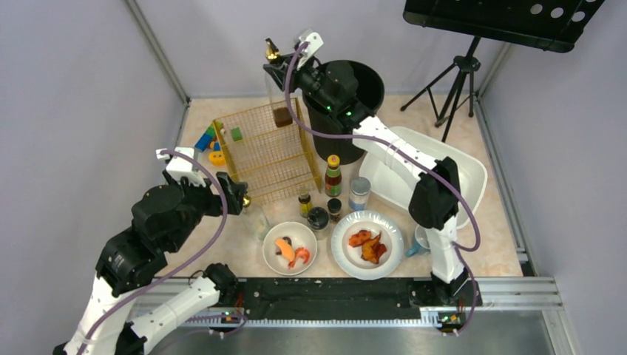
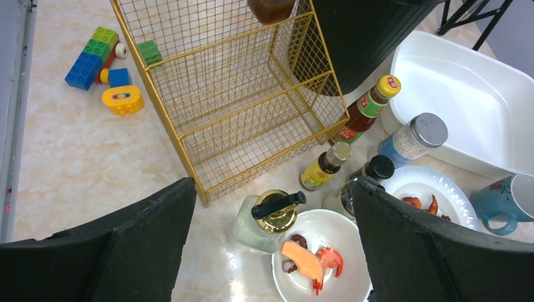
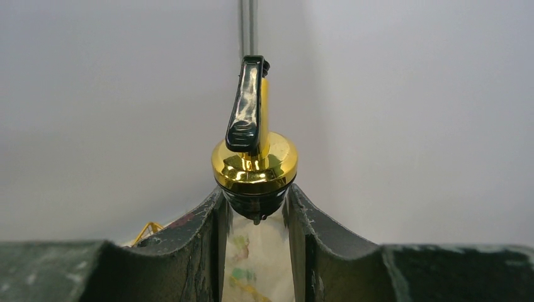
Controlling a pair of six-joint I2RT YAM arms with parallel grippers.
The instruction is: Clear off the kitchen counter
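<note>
Right wrist view: the right end effector [image 3: 255,211] pinches a gold-capped bottle [image 3: 254,160] at the neck, upright, long axis vertical. From above, it hangs clear of the counter [image 1: 495,248], over the rack [image 1: 266,151] and its far edge. With the rack straight below, a plain descent looks likely. Left end effector [image 2: 272,189], spread wide, hovers over a second bottle [image 2: 267,217], the nearer arm for it.

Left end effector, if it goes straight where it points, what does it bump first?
Probably the gold wire rack, standing right in front of the open left end effector, though depth is unclear.
</note>
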